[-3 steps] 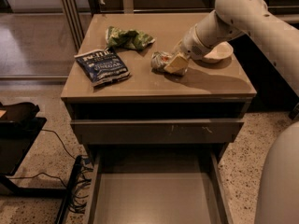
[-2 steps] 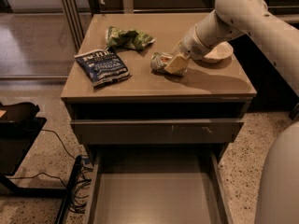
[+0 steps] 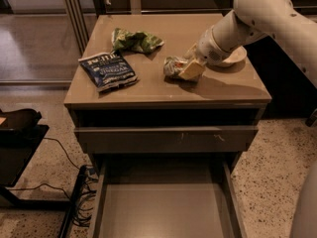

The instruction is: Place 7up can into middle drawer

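Note:
The 7up can (image 3: 172,67), silvery white and green, lies on its side on the cabinet top (image 3: 148,90), right of the middle. My gripper (image 3: 183,63) reaches in from the right and is shut on the can's right end, with one tan finger (image 3: 191,70) in front of it and the other behind. The can still rests on the top. The middle drawer (image 3: 163,207) is pulled out wide open below, with a bare flat floor.
A dark blue chip bag (image 3: 107,71) lies at the left of the top and a green wrinkly snack bag (image 3: 134,40) behind it. A white bowl (image 3: 235,57) sits behind my wrist. The upper drawer with a scratched front (image 3: 166,139) is closed. Cables (image 3: 74,202) lie on the floor at left.

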Controlling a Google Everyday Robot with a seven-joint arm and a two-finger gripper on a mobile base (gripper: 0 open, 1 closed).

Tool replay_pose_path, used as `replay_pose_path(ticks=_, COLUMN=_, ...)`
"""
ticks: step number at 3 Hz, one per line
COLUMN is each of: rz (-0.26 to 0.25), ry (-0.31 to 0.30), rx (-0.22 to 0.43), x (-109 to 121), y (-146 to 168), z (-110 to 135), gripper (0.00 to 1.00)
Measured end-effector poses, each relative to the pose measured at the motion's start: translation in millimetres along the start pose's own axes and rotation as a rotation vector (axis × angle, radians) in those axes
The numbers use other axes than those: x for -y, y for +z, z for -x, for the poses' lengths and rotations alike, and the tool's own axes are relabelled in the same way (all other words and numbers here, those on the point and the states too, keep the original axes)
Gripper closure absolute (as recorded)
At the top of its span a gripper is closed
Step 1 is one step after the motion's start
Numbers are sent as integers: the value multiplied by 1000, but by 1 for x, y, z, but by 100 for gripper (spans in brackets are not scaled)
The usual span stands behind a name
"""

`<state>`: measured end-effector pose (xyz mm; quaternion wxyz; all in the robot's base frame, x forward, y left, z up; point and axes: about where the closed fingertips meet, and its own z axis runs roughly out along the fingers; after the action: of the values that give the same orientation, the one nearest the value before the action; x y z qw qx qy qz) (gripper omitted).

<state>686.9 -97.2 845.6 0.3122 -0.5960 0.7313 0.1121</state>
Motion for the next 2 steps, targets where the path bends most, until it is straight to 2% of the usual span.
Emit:
replay_pose_path(ticks=1, rz=17, ry=-46, rx=21, x=-33, y=-35, z=-8, gripper=100)
replay_pose_path(ticks=2, rz=-8, ry=-77, rx=56, x=-73, y=-82, z=-21, gripper=100)
